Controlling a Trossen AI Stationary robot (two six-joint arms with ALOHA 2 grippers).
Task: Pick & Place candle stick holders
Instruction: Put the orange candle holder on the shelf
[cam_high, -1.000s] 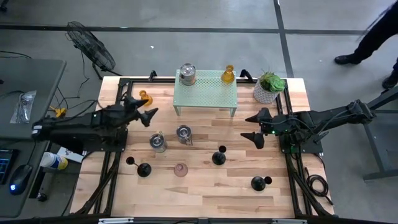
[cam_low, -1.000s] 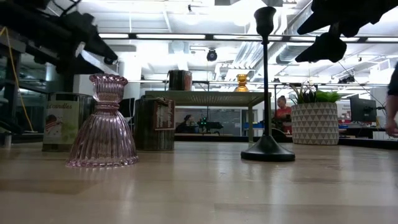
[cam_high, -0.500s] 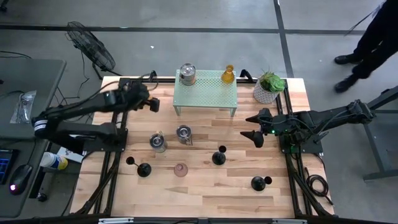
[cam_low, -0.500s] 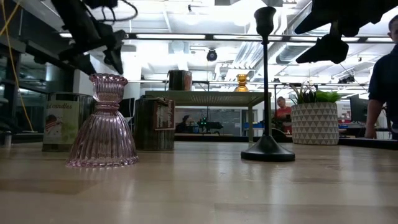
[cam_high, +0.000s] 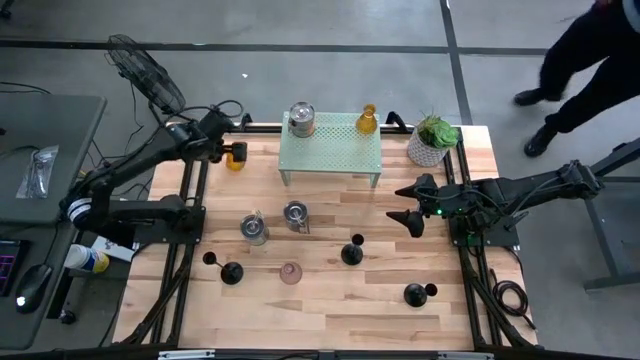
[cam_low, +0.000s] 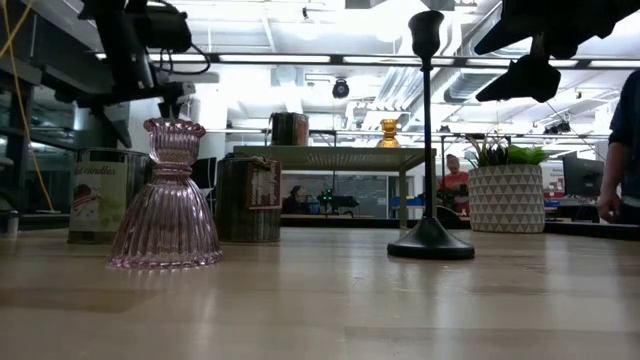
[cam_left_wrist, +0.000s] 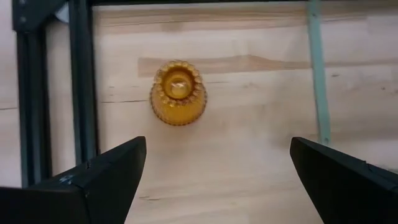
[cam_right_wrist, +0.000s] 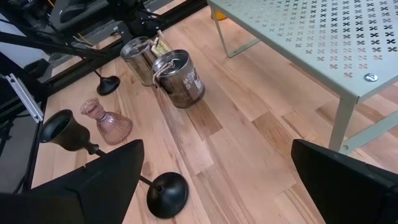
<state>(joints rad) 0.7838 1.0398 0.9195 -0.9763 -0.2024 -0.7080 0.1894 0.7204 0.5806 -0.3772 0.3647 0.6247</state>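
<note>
The left gripper (cam_high: 222, 150) hangs over the far left corner of the wooden table (cam_high: 330, 310), its fingers spread wide and empty, directly above an amber glass candle holder (cam_left_wrist: 178, 92) that stands upright on the wood just beside the black frame rail (cam_left_wrist: 81, 81). The right gripper (cam_high: 408, 205) waits above the right side of the table, fingers also wide apart and holding nothing. On the pale green perforated rack (cam_high: 330, 150) at the far middle stand a silver metal cup (cam_high: 301, 119) and a second amber holder (cam_high: 367, 119). In front of the rack two more silver cups (cam_high: 254, 229) and (cam_high: 295, 214) stand close together. Nearer the front edge, a pale pink ribbed glass holder (cam_low: 166, 195) stands upright, with a black slim-stemmed stick (cam_high: 222, 267) to its left, another black stick (cam_low: 430, 130) upright to its right, and a third (cam_high: 418, 293) near the front right. A green plant in a white pot (cam_high: 434, 138) sits at the far right corner.
</note>
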